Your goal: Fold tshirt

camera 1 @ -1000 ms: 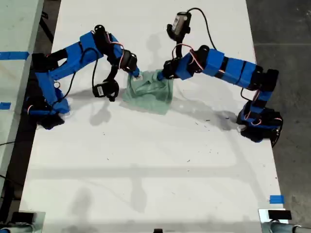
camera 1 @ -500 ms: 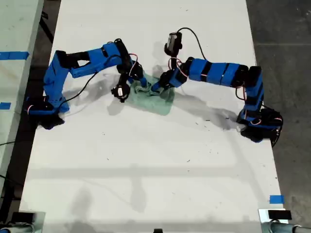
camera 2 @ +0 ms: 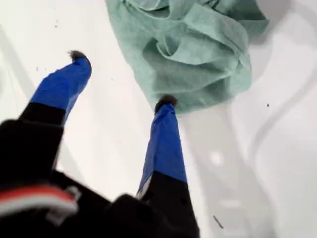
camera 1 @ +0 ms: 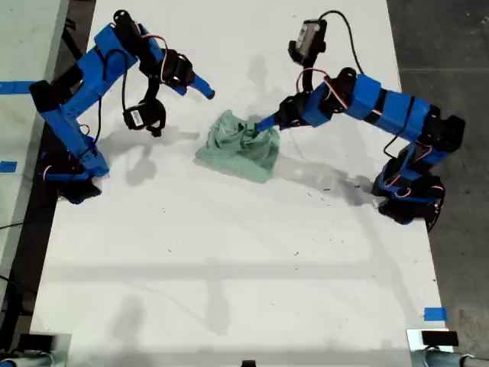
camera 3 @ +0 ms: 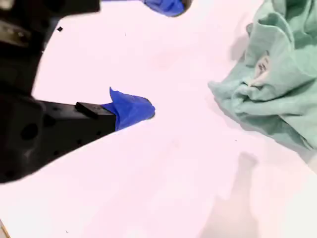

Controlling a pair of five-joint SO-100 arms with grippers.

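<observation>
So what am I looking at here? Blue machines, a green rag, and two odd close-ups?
Those are two small blue robot arms on a white table, seen from above in the big picture. Each arm ends in a two-fingered gripper with a little camera on it, and the two close-ups come from those cameras.

The green thing is the tshirt, lying crumpled in a heap, not folded yet.

My first gripper, on the exterior view's right, is open right at the shirt's edge; its own camera shows one fingertip at the cloth's edge and the other out over bare table. My second gripper, on the exterior view's left, hangs open away from the shirt. Neither gripper holds anything.
</observation>
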